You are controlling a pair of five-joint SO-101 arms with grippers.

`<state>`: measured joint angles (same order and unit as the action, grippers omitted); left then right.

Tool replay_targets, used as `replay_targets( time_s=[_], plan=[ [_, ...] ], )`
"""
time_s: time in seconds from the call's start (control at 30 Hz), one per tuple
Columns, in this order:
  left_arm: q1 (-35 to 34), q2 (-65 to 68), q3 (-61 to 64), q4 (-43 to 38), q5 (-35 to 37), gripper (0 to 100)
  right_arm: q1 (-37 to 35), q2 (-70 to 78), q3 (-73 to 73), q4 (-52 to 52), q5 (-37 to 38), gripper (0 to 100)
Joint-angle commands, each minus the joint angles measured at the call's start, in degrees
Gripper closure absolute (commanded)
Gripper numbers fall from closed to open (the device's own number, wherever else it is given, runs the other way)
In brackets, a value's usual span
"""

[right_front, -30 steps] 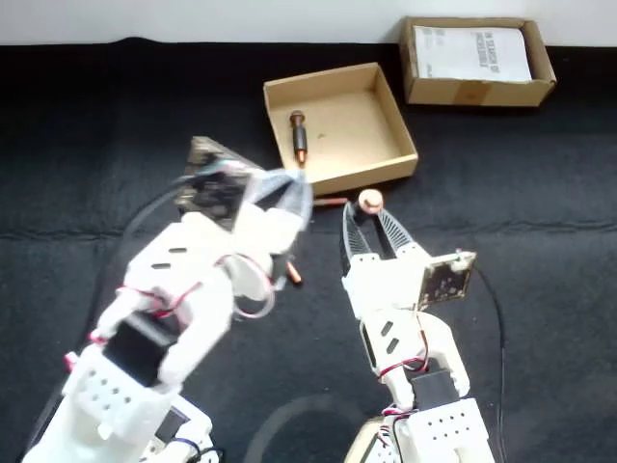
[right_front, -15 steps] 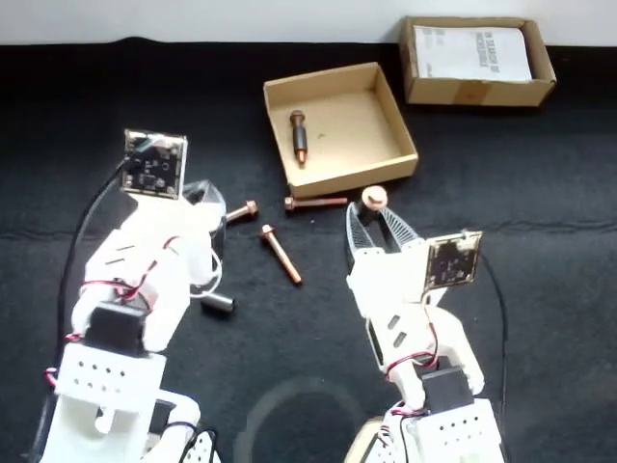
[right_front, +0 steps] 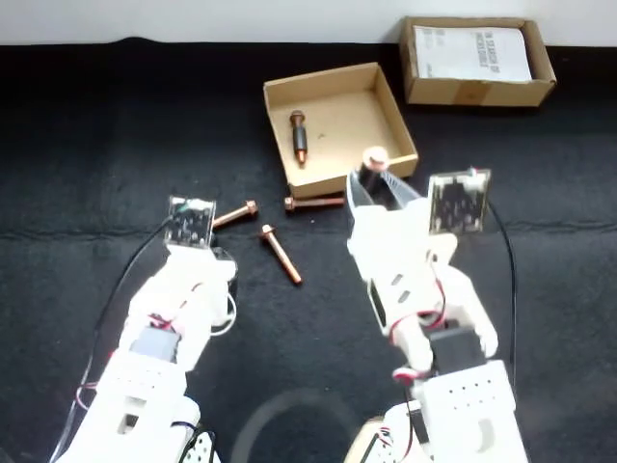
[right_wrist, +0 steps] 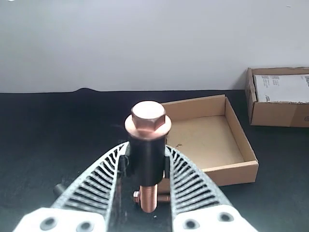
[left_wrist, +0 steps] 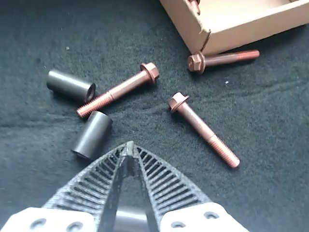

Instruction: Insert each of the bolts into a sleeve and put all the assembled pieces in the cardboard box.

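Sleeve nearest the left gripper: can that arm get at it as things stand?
Likely yes: the left gripper, shut, sits just short of the sleeve, which lies uncovered; it must open first.

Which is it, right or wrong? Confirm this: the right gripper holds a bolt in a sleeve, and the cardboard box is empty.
Wrong in one respect: the box is not empty. The high view shows one assembled piece lying in it. The right gripper does hold a bolt in a sleeve.

Three loose bolts [left_wrist: 120, 89], three sleeves [left_wrist: 91, 135], assembly [right_front: 299, 137] in box [right_front: 352, 125], second assembly [right_wrist: 145, 123] in right claw [right_wrist: 146, 154]
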<state>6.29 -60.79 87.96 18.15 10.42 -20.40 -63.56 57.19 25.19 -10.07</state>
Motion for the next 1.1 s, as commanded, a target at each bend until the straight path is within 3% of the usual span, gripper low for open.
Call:
replay_targets(
  time_s=[0.0,0.2,0.4,0.57,1.07],
  plan=[
    [-0.57,-0.13,5.23,-9.58,3.6,99,0.22,6.55,-9.8,-0.04,0.0,99.2],
    [-2.68,-0.13,8.75,-18.29,6.33,99,0.22,17.54,-19.12,1.89,0.0,99.2],
    [-4.18,-0.13,8.66,-18.37,6.33,99,0.22,30.02,-31.08,10.24,-5.45,99.2],
    [-10.07,0.13,8.4,-22.42,6.33,99,0.13,40.31,-40.66,16.92,-8.44,99.2],
    [-10.59,0.22,8.57,-23.12,6.33,99,0.31,68.09,-69.23,23.69,-8.09,99.2]
  ],
)
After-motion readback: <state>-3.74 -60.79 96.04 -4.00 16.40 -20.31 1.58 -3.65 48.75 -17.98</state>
